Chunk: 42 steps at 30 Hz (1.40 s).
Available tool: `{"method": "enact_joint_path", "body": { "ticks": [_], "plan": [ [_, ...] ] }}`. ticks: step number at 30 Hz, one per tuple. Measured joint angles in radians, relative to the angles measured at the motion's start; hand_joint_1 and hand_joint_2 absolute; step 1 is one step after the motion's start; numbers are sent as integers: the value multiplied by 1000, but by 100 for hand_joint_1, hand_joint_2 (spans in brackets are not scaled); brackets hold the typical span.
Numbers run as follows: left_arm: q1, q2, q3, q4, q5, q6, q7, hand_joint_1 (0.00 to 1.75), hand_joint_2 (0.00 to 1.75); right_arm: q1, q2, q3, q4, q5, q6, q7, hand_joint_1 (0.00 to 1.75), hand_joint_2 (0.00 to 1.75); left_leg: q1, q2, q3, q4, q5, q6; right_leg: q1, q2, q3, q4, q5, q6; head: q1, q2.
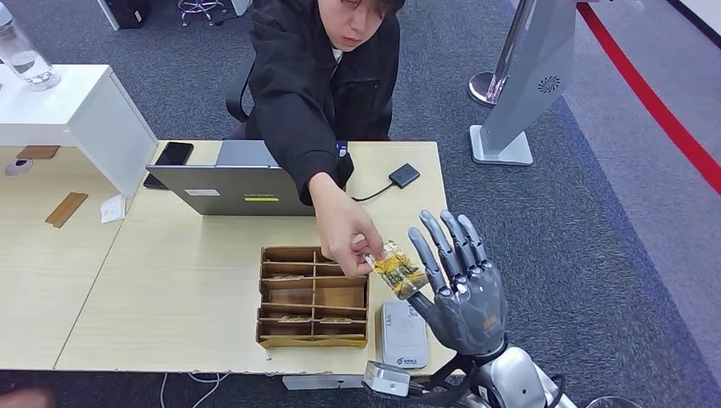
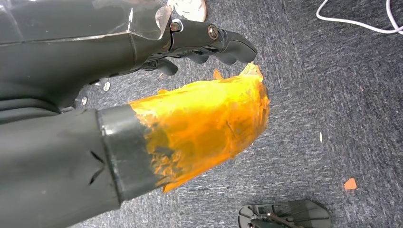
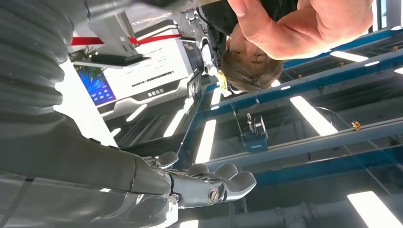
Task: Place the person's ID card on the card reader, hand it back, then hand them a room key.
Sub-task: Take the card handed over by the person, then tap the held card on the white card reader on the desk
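A person in a dark jacket is leaning across the tabletop [image 1: 170,289] and reaching out, their hand [image 1: 344,228] pinching a small yellow-patterned card [image 1: 397,270] by one end. The robot's right hand [image 1: 459,285] is raised palm-outward just beside it, fingers spread wide and holding nothing; the card's far end is lying against or just over those fingers, though real contact is hard to judge. The card is hovering above the white card reader [image 1: 403,333] at the near edge, beside a wooden divided tray [image 1: 313,297]. Its long axis is running diagonally, from the person's fingertips down toward the robot's palm, face tilted upward. This looks like the first step, the robot receiving the ID card; next it would need to close its fingers on the card and lower it flat onto the reader. The left hand [image 2: 209,40] is hanging over the carpet, fingers curled in on nothing.
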Motion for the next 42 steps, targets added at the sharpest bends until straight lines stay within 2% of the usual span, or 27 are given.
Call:
{"method": "enact_joint_path", "body": {
  "ticks": [3,33,38,42],
  "plan": [
    [0,0,0,0,-1,0,1,0,0,0,2,2,0,-15,-2,-8,168,175,0,0,0,0,0,0,0,0,0,0,0,0,0,0],
    [0,-3,0,0,0,0,1,0,0,0,15,7,0,-60,-9,-41,175,175,0,0,0,0,0,0,0,0,0,0,0,0,0,0],
    [0,-4,1,0,1,0,0,0,0,1,19,11,0,-136,-1,-76,175,175,0,0,0,0,0,0,0,0,0,0,0,0,0,0],
    [0,-4,5,0,1,2,-2,0,0,11,23,14,0,-247,35,-116,175,175,0,0,0,0,0,0,0,0,0,0,0,0,0,0]
  ]
}}
